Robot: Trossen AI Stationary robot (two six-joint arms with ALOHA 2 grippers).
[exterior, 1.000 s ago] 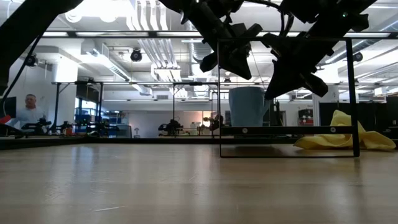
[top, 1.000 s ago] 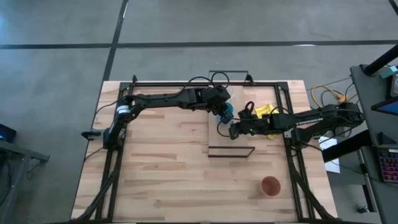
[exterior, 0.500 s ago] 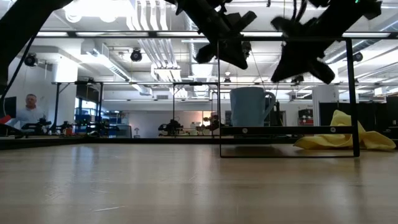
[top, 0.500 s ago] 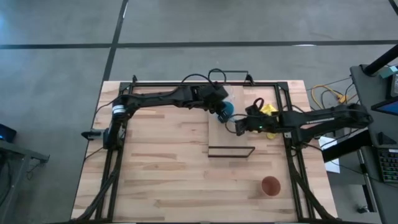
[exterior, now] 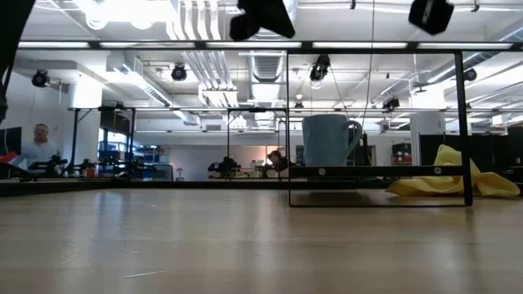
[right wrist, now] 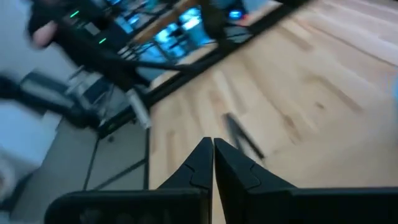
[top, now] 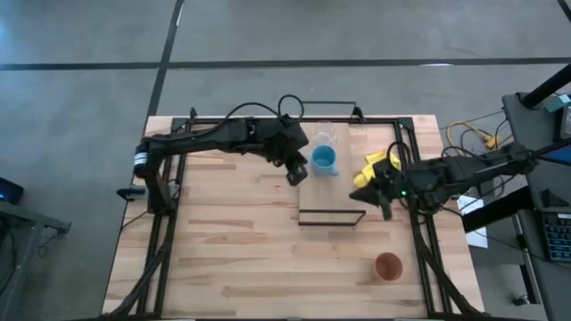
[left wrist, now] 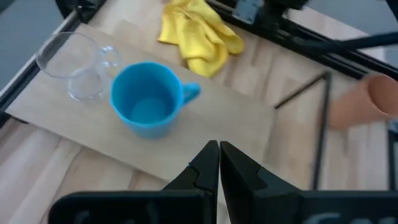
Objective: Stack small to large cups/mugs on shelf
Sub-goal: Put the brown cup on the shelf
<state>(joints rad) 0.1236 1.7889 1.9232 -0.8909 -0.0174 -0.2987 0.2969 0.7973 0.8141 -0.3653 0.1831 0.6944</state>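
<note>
The light-blue mug (top: 324, 160) stands upright on its base on the light-wood shelf board (top: 335, 192), handle toward the yellow cloth; the left wrist view shows the mug (left wrist: 148, 106) from above. The clear glass cup (top: 323, 136) sits just beyond the mug on the shelf's far end, and the glass cup (left wrist: 81, 68) also shows in the left wrist view. The brown-orange cup (top: 388, 266) stands on the tabletop near the right front corner. My left gripper (top: 297, 170) hovers shut just left of the mug. My right gripper (top: 384, 203) is shut, off the shelf's right edge.
A yellow cloth (top: 373, 165) lies crumpled on the table right of the shelf. The shelf's black wire frame (top: 332, 218) stands up at its near end. A black frame rail (top: 285, 119) runs round the table. Bare tabletop (top: 232, 241) spreads left and toward the near edge.
Both grippers have risen and drawn away from the blue mug. The left one has moved toward the table's left; the right one has moved toward the right and near edges. The mug has stayed upright on the shelf.
</note>
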